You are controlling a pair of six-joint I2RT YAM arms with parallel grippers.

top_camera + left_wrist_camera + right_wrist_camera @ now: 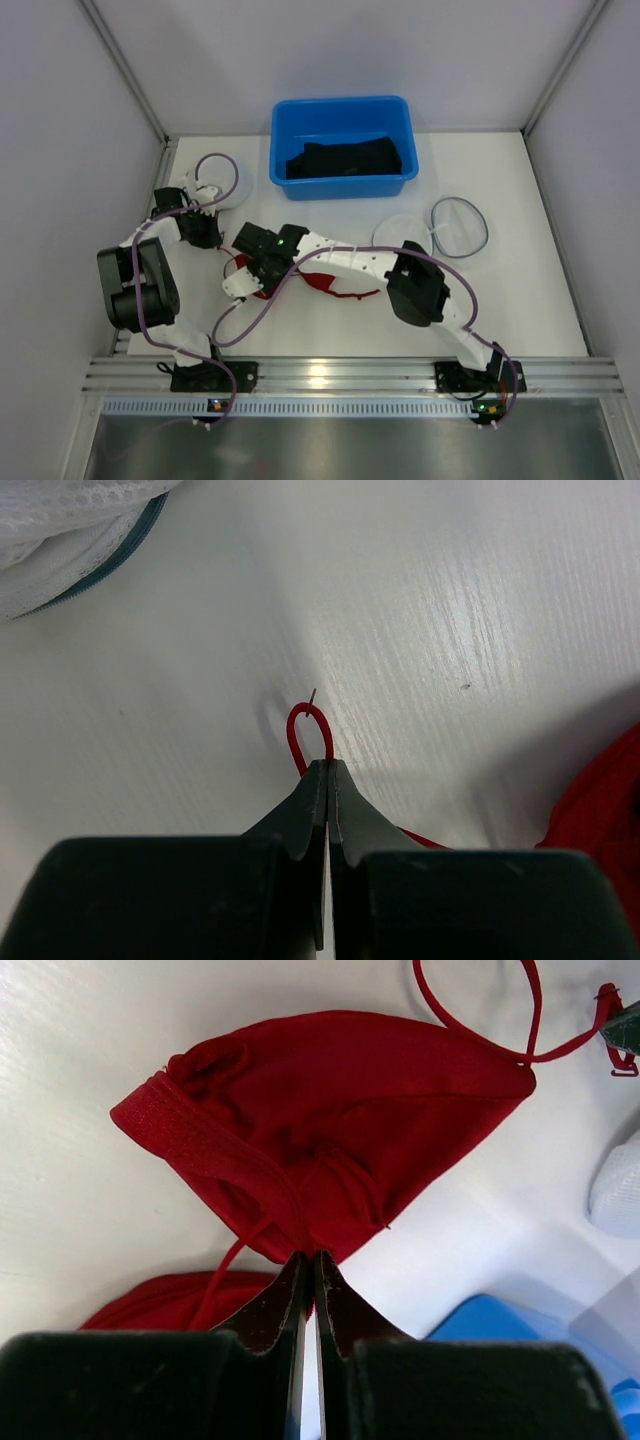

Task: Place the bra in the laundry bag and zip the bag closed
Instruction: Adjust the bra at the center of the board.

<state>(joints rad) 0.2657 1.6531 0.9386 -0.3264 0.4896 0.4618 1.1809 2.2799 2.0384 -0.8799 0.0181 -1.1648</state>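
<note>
The left gripper (328,770) has its fingers pinched tight on a thin red strap loop (310,730). The right gripper (308,1257) clamps the edge of the red bra (330,1120), which lies on the tabletop (450,630), outside the white mesh laundry bag (60,530).

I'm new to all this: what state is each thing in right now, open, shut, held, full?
bra: red, resting on the table, pinched by both grippers, not in the bag.
left gripper: shut on the bra's strap.
right gripper: shut on the bra's fabric.
laundry bag: lying on the table; zip open or shut, cannot tell.
blue bin: open-topped, holding dark clothes.
</note>
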